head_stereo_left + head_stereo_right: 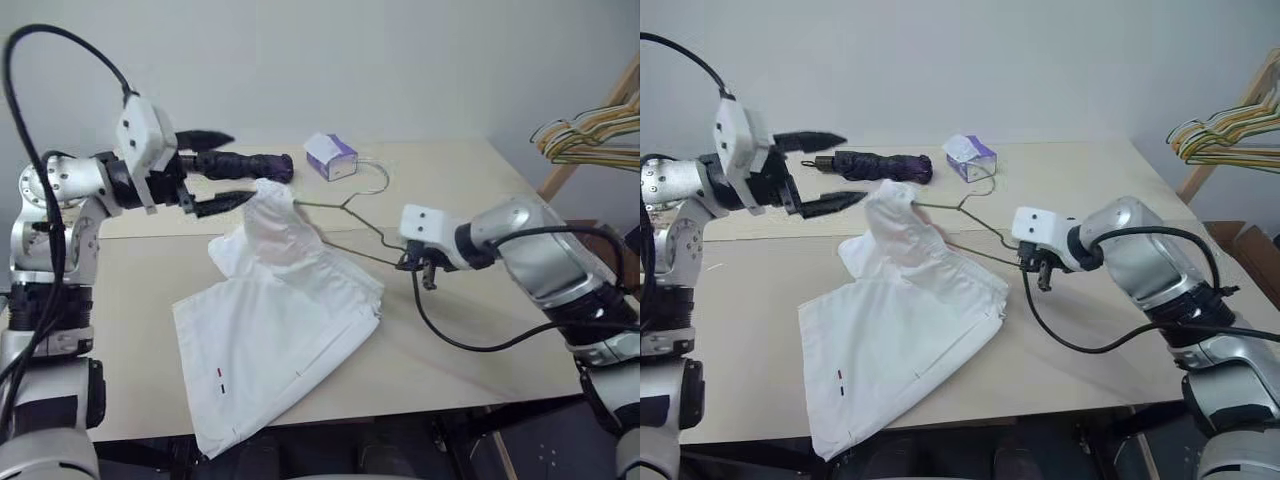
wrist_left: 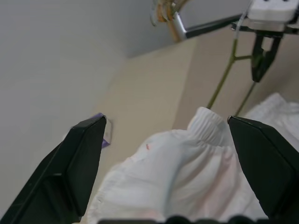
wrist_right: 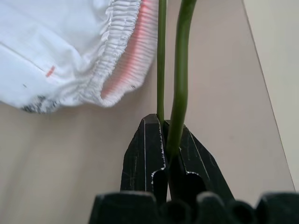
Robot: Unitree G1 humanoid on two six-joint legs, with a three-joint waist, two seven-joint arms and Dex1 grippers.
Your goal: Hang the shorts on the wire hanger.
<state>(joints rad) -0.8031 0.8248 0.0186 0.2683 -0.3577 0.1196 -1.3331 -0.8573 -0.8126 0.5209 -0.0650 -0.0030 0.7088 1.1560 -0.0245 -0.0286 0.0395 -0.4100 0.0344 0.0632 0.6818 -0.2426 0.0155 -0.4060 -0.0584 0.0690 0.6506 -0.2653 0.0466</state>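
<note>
The white shorts lie spread on the table, hem with two tiny marks toward the near edge. Their gathered waistband end is lifted off the table, draped over one end of the thin wire hanger. My right gripper is shut on the hanger's wires at the other end, seen close in the right wrist view as the wire hanger pinched between the fingers. My left gripper hangs open just left of the raised waistband, holding nothing.
A folded dark purple umbrella and a small white-and-purple tissue box lie at the back of the beige table. A bunch of yellow, green and white hangers hangs on a wooden rack at the far right.
</note>
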